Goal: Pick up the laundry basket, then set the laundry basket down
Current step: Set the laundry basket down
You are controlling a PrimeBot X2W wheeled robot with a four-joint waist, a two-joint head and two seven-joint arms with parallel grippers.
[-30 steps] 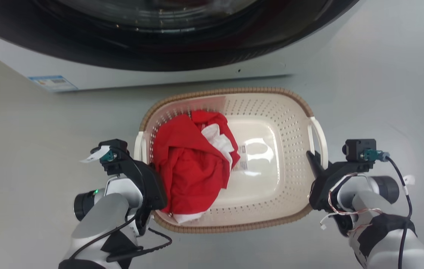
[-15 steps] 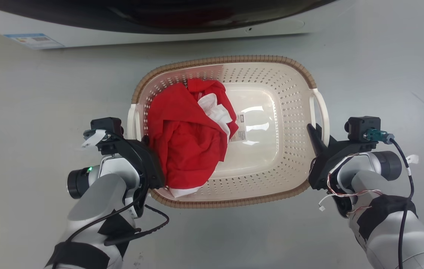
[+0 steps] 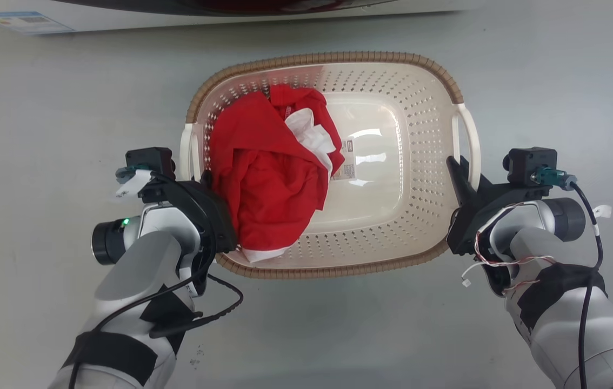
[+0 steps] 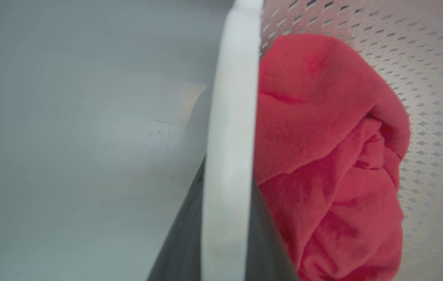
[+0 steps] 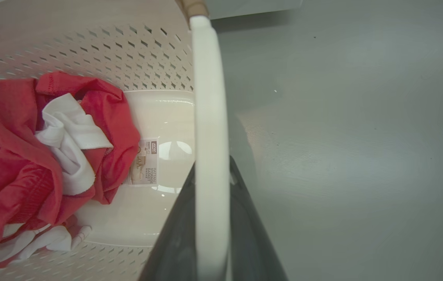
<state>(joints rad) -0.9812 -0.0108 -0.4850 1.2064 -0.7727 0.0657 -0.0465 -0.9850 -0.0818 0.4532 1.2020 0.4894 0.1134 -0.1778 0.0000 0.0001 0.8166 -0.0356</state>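
Observation:
The laundry basket point(image 3: 328, 56) is cream with perforated walls and a brown woven-look rim, and it sits mid-frame in the head view over the grey floor. A small label point(image 3: 347, 167) shows on its bottom. My left gripper point(image 3: 198, 181) is shut on the left white handle point(image 4: 229, 117), which runs between its dark fingers point(image 4: 182, 242). My right gripper point(image 3: 460, 173) is shut on the right white handle point(image 5: 209, 97). I cannot tell whether the basket touches the floor.
Red and white clothes point(image 3: 268, 173) are heaped in the basket's left half. The white front of a washing machine point(image 3: 122, 8), with a blue sticker point(image 3: 20, 21), runs along the top edge. Grey floor point(image 3: 41, 108) surrounds the basket.
The head camera has moved, so the washer has slid up to the top edge. The basket looks slightly larger and stays between both grippers, which keep their hold on the handles.

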